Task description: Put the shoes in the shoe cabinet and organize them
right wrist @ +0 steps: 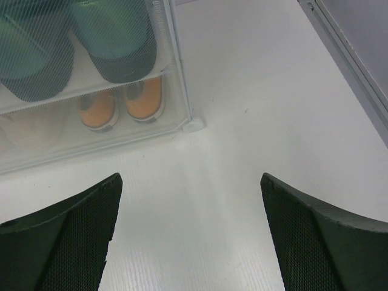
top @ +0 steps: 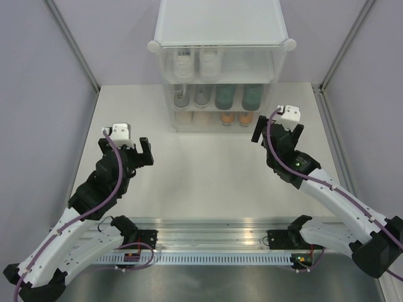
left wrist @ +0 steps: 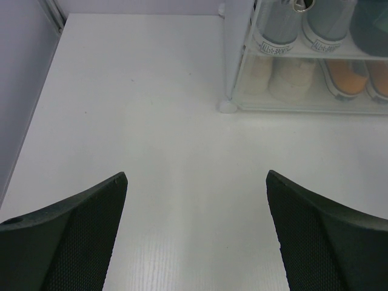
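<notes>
The left black-and-white jointed arm point(top: 94, 189) reaches forward and inward from its base at the near edge. Its black two-finger gripper point(top: 124, 150) is raised and angled downward, jaws spread wide and empty. The right black-and-white arm point(top: 327, 189) mirrors it, and its black gripper point(top: 277, 131) is likewise spread wide, holding nothing.

The white table point(top: 208, 182) carries the shoe cabinet point(top: 220, 22) at its back; metal rail point(top: 208, 236) along the front.
</notes>
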Robot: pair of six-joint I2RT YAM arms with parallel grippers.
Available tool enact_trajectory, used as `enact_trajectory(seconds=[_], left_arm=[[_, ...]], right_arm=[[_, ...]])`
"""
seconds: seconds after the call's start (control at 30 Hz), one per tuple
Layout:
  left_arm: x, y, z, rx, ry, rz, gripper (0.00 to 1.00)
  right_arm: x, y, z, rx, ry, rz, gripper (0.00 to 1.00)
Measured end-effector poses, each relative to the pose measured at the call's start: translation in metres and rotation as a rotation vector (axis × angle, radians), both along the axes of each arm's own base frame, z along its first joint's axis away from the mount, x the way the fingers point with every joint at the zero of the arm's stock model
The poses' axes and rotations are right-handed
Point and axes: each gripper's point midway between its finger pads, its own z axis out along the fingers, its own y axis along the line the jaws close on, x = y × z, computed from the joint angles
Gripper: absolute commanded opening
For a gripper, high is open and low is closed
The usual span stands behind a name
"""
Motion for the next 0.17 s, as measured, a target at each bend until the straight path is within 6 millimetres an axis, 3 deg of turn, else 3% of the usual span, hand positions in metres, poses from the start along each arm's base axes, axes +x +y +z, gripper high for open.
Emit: enact_trajectory(seconds=[0.17], left_arm=[[0.0,0.0002,0.0,0.0,0.0,0.001,0.98]], right_arm=[[-0.0004,-0.0005,-0.002,-0.002,0.007,-0.004,0.98]])
